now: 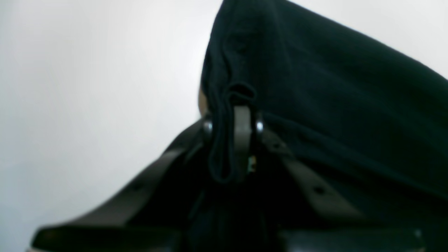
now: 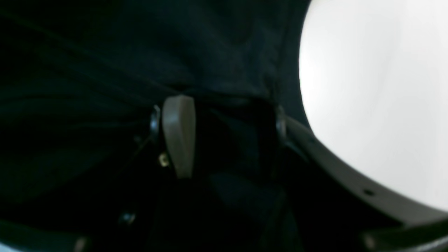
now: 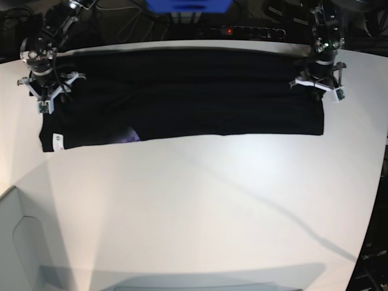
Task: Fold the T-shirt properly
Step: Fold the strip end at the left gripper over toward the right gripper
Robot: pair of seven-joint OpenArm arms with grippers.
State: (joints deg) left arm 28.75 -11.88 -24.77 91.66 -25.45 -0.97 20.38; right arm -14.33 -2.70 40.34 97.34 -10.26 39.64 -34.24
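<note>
T-shirt (image 3: 182, 97) lies as a band | my left gripper (image 1: 241, 115) pinches its edge | right gripper (image 2: 217, 136) jaws apart around cloth | next: I carry the left gripper's end toward the middle.

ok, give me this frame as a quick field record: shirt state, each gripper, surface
shirt: black T-shirt spread as a wide band across the far part of the table, small white tag at its near corner
left gripper: closed on a bunched fold of the shirt's edge
right gripper: jaws apart, down on the cloth; grip not clear
surface: white table
fold status: not finished
</note>
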